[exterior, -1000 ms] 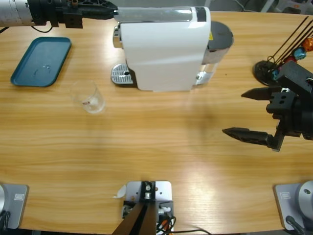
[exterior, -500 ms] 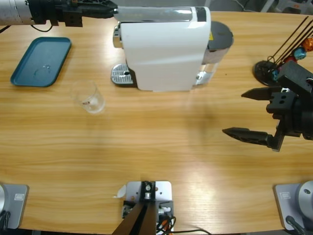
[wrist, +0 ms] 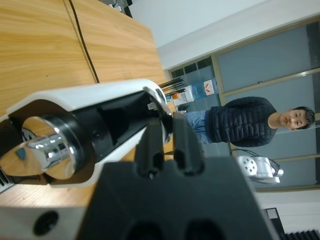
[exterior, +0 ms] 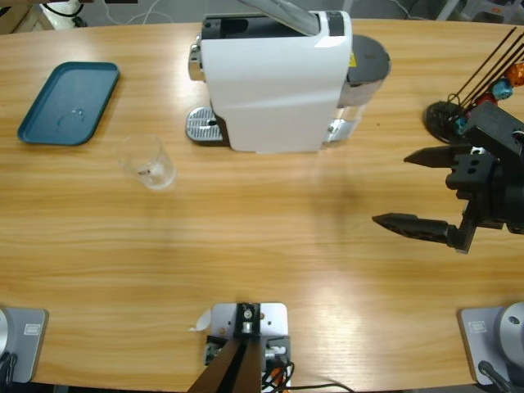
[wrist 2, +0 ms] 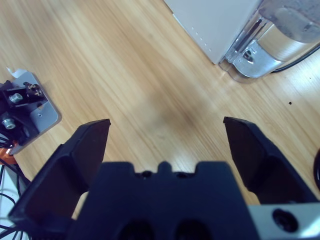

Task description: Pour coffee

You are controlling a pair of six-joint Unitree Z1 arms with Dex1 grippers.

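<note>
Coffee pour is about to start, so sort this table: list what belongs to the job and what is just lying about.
For the job:
coffee machine, lever raised
glass tumbler, no coffee in it
left gripper, at the machine
right gripper, open, holding nothing

Lying about:
teal tray
black stand with rods

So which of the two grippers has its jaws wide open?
The right gripper, hovering over bare wooden table; the left gripper's jaws are pinched together at the white coffee machine.
</note>
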